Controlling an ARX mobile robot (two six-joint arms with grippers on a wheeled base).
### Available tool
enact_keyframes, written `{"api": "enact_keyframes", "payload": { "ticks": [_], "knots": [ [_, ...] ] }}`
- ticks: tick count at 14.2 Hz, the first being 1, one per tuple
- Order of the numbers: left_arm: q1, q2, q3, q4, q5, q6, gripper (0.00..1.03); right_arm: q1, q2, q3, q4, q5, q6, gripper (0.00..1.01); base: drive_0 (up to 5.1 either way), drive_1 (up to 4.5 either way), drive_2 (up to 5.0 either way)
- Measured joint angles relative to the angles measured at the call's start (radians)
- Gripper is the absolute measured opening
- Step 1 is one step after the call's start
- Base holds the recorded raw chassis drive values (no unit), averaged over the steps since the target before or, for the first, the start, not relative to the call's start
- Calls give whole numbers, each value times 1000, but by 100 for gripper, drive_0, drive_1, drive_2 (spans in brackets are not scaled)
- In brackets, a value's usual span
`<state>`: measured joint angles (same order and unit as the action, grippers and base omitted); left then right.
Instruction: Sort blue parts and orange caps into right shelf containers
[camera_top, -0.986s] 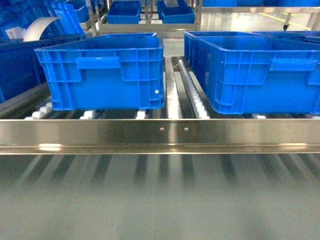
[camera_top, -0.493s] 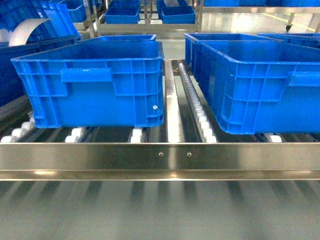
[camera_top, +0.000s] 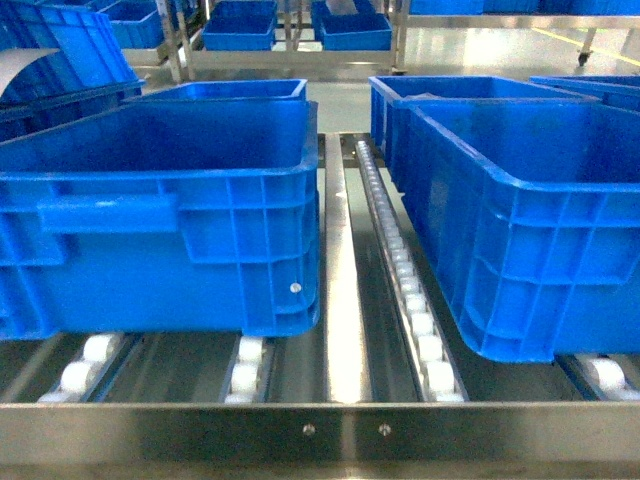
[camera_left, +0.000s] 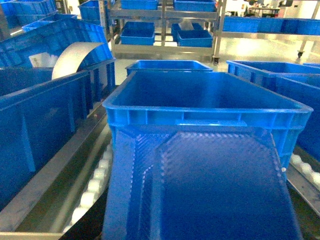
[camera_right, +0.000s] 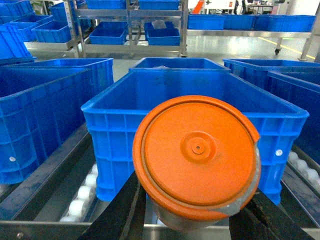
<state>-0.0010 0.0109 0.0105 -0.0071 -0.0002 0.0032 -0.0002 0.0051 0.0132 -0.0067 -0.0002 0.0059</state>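
Between the dark fingers (camera_right: 117, 212) of my right claw (camera_right: 195, 220) sits a round orange-red plastic cap (camera_right: 196, 155), clamped with its flat face toward the wrist camera, just short of a big bright blue open-topped crate (camera_right: 115, 117) on the roller shelf. My left claw carries a flat dark blue textured plastic part (camera_left: 200, 190) tilted before another such crate (camera_left: 150, 107); its fingers are hidden, so I cannot tell how they stand. From the head camera both crates rest side by side on white rollers (camera_top: 415, 310) behind a steel front rail (camera_top: 330, 435).
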Motion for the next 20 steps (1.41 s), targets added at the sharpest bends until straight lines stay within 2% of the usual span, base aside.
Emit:
{"api": "enact_keyframes", "payload": {
  "ticks": [2, 20],
  "knots": [
    [0, 0, 0, -1, 0, 0, 43, 0, 0, 0, -2, 0, 0, 40, 14, 439, -411],
    [0, 0, 0, 0, 0, 0, 43, 0, 0, 0, 0, 0, 0, 40, 0, 0, 0]
  ]
}}
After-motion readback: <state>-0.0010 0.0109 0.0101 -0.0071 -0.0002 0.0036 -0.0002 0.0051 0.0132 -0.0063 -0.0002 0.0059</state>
